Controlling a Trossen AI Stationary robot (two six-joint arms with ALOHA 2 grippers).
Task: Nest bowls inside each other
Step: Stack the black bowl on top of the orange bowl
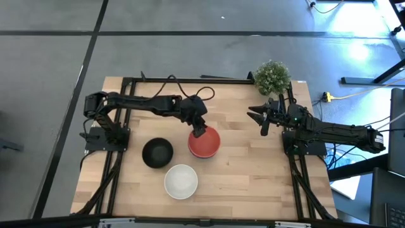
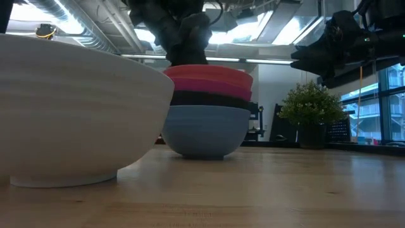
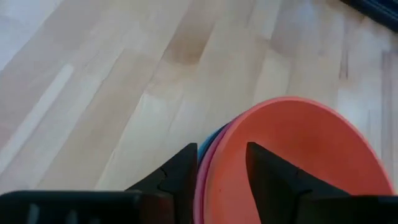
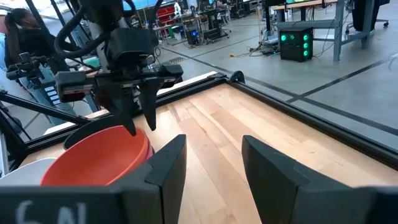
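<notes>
**Four bowls stacked, two still loose on the bench**

On the pale wooden table [image 1: 240,164] in an open lab, with a small potted plant [image 1: 272,76] at its far right corner, we found the nesting job well past its midpoint. A stack stood near the table's middle: from the low view we counted a blue bowl [image 2: 205,130] at the bottom, a black bowl [image 2: 209,99] in it, then a magenta-pink bowl [image 2: 212,85] and a red bowl [image 1: 204,143] on top. The left gripper [image 3: 221,171] sat at the stack's rim, its fingers spread to either side of the red and pink edges; we judged them parted, not pinching. The right gripper [image 4: 211,158] waited beside the plant, fingers apart and holding nothing. Two bowls lay outside the stack: a second black bowl [image 1: 157,152] just left of it, and a white bowl [image 1: 181,180] nearer the front edge. By our reckoning, those two remained to be nested before the work was complete.
</notes>
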